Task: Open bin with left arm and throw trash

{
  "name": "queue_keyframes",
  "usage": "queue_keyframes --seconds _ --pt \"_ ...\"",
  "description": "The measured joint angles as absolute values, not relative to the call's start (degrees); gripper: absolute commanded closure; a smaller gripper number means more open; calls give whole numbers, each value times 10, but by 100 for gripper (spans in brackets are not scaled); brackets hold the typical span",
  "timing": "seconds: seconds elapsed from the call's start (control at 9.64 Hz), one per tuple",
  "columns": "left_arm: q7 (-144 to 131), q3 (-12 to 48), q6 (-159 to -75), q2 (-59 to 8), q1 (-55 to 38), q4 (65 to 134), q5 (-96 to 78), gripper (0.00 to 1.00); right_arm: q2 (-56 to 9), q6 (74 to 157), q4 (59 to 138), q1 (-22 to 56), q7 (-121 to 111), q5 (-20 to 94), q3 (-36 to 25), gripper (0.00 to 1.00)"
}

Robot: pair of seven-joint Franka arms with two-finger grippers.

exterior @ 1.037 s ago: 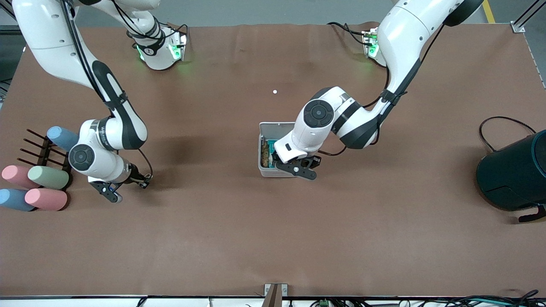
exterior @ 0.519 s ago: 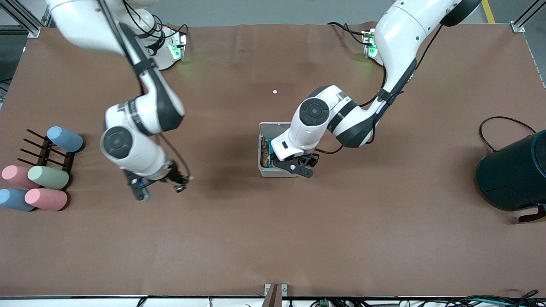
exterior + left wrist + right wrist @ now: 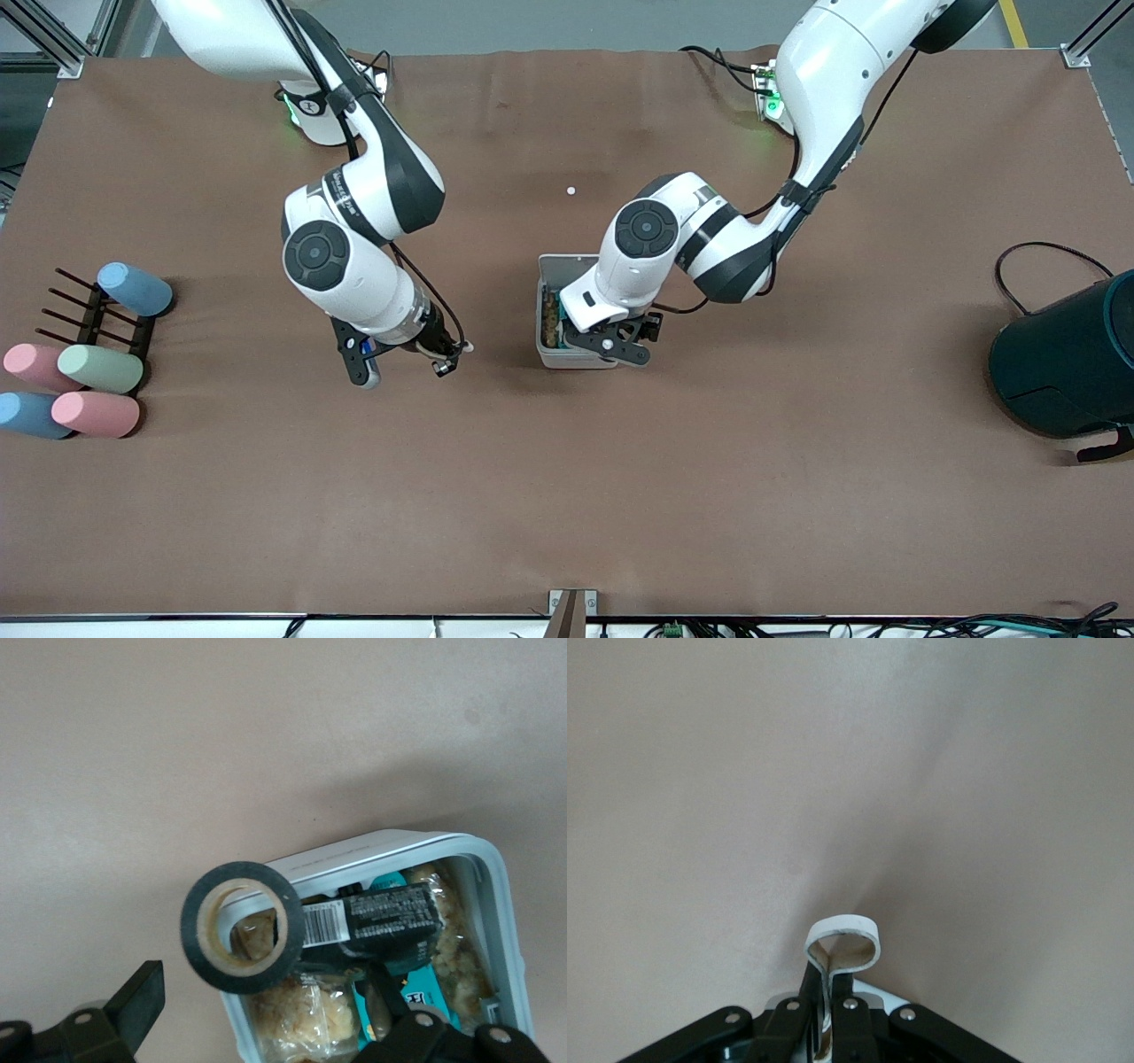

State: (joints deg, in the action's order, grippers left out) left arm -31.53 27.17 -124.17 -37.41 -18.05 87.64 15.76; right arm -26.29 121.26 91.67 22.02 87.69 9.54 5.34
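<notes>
Hovering at the centre of the front view, the left gripper (image 3: pixel 611 341) hangs over the bin (image 3: pixel 551 354), its fingers spread apart and grasping nothing. In the left wrist view, the bin (image 3: pixel 496 870) lies open at lower right, with a black tape ring (image 3: pixel 241 927) and a black packet (image 3: pixel 372 917) on top of its contents. Left of centre in the front view, the right gripper (image 3: pixel 403 359) is above bare table, clenched on a white loop (image 3: pixel 842 946).
</notes>
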Motion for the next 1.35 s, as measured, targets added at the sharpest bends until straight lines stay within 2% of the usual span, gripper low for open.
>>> queue_keyframes --seconds 0.41,0.73,1.14,1.35 --pt "-315 273 -1173 -331 -170 870 156 0 -258 1214 894 232 879 159 54 100" --pt "-246 286 -1118 -305 -78 851 140 0 -257 1242 876 267 887 198 55 99" --pt "-218 292 -1058 -269 16 819 136 0 -283 1241 884 315 927 203 54 90" --pt "-211 293 -1018 -238 49 809 136 0 -304 1240 891 329 927 203 54 81"
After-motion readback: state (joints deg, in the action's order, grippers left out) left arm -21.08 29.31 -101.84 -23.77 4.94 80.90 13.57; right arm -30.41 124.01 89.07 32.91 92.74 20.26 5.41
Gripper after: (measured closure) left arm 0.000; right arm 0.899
